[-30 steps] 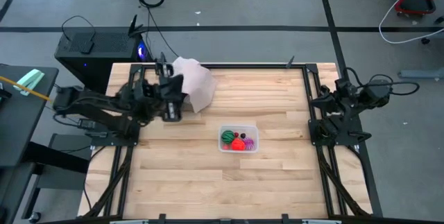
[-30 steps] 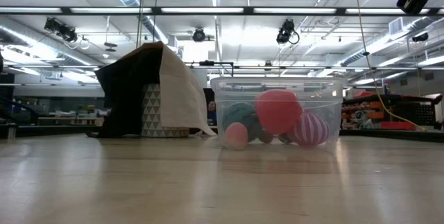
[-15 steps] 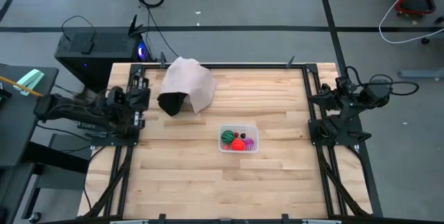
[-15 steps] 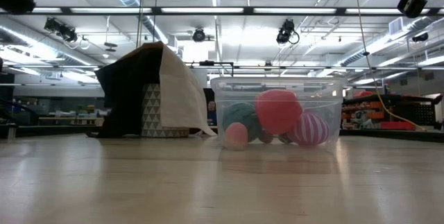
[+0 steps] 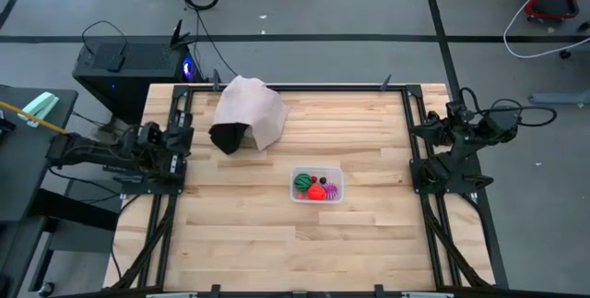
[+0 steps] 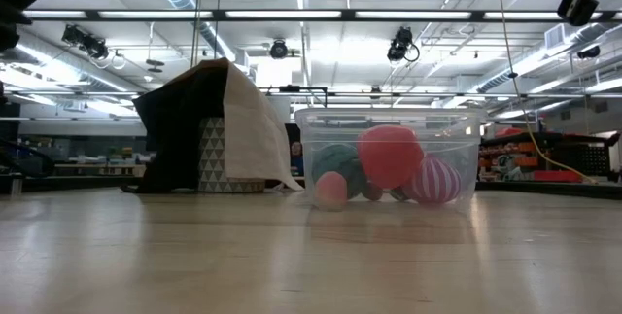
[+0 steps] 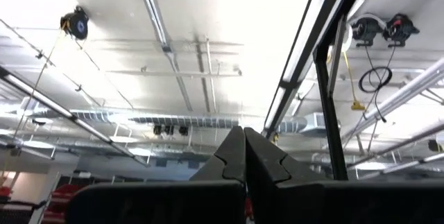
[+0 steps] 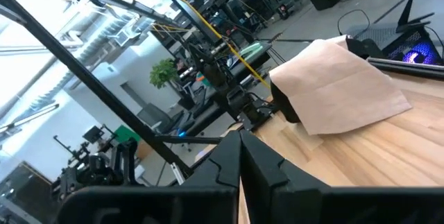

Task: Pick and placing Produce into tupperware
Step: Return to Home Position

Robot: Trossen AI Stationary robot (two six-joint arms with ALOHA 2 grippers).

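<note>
**Produce (image 5: 315, 187) boxed, both arms parked at the desk (image 5: 304, 243) edges**

At 9 o'clock the left claw (image 7: 244, 144) sat clenched and empty, folded over its mount, clear of the work. A pale cloth (image 5: 249, 118) lay toward 11 o'clock. Near the centre, the tupperware (image 5: 318, 169) held green, red and magenta pieces bunched together, so the sorting looked finished. At 3 o'clock the right claw (image 8: 241, 148) waited, likewise clenched on nothing.

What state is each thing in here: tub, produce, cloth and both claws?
tupperware: upright, lidless, holding the produce.
produce: inside the tupperware.
cloth: draped over an upright patterned box.
left claw: shut, parked at the table's left edge.
right claw: shut, parked at the right edge.
</note>
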